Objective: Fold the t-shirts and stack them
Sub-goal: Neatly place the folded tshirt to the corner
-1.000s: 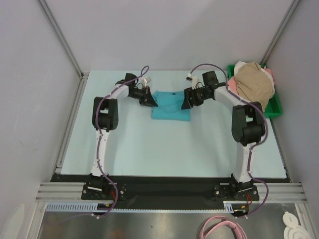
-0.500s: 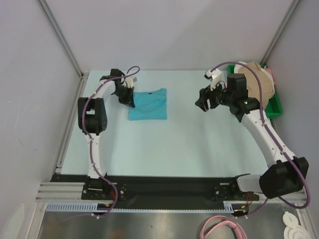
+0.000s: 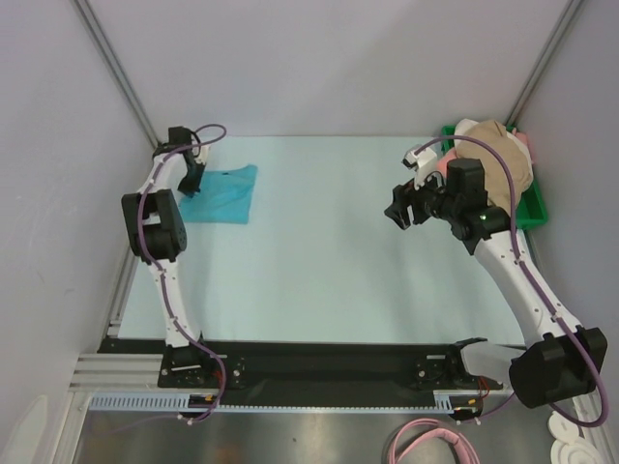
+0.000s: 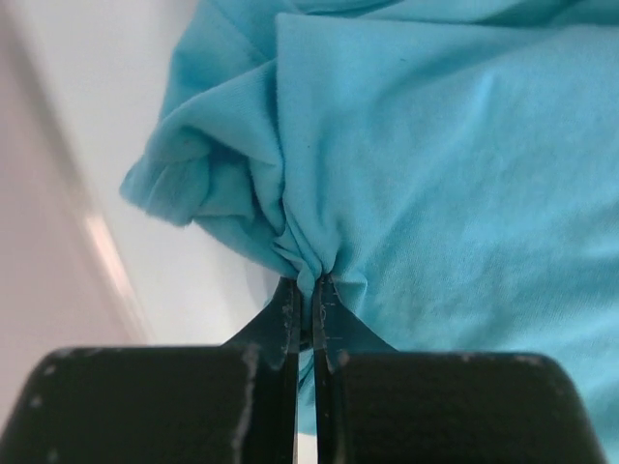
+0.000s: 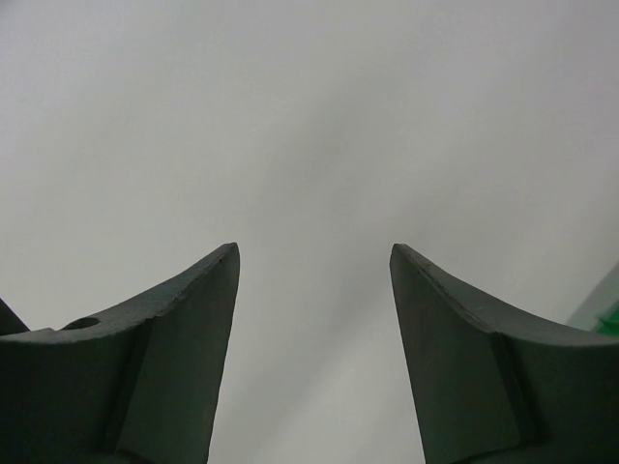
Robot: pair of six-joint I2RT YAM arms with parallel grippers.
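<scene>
Grey walls are seen around a pale counter (image 3: 319, 271), across which the folded teal shirt (image 3: 227, 193) has been dragged. A second ago it lay at the 12 o'clock middle between both claws; now it is found in the 10 o'clock corner. It is pinched at its left edge by the left claw (image 3: 191, 184), which is shown in the wrist view closed tight on a gathered tuck of cloth. The right claw (image 3: 404, 211) has been let go of the shirt and drawn off toward 2 o'clock. It is held wide open with nothing in it, near the green tray (image 3: 533, 211) where the other shirts (image 3: 498, 159) are heaped. The teal shirt is judged folded and parked as the base of the stack. A fresh shirt from the heap is probably wanted next.
</scene>
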